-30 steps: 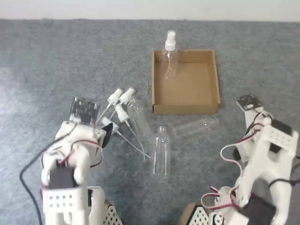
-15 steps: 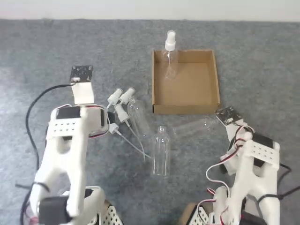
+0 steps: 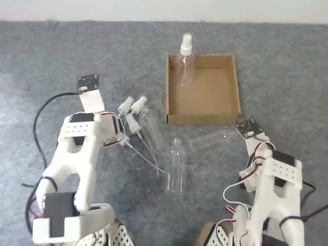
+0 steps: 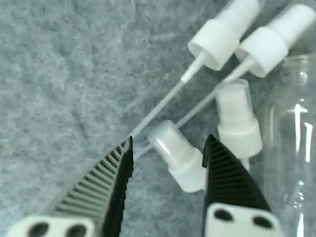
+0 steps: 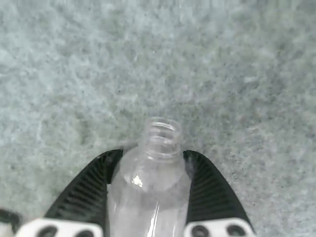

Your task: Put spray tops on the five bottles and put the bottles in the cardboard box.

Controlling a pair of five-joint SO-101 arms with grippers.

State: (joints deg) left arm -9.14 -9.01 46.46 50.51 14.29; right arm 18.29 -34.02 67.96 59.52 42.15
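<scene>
My left gripper [image 4: 168, 143] is open and low over the carpet, with one white spray top [image 4: 177, 155] lying between its jaws. Three more spray tops [image 4: 222, 32] [image 4: 269, 42] [image 4: 237, 121] lie just beyond, their thin tubes crossing, next to a clear bottle [image 4: 294, 143]. My right gripper [image 5: 153, 154] is shut on the shoulders of a clear, uncapped bottle [image 5: 148, 187], whose open neck points away. In the high view another bottle [image 3: 207, 139] lies on the carpet before the cardboard box [image 3: 202, 119]. A capped bottle [image 3: 185, 61] leans in the box's back left corner.
Three uncapped bottles [image 3: 151, 128] [image 3: 176, 164] lie between the arms, with the spray tops [image 3: 132, 110] beside them. Grey carpet [image 3: 51, 56] covers the table. The left arm [image 3: 79, 148] and the right arm [image 3: 271, 177] stand at the near side.
The left arm has stretched forward from its folded pose and brought its gripper down over the spray tops. The right arm has swung left and come down over the lying bottle.
</scene>
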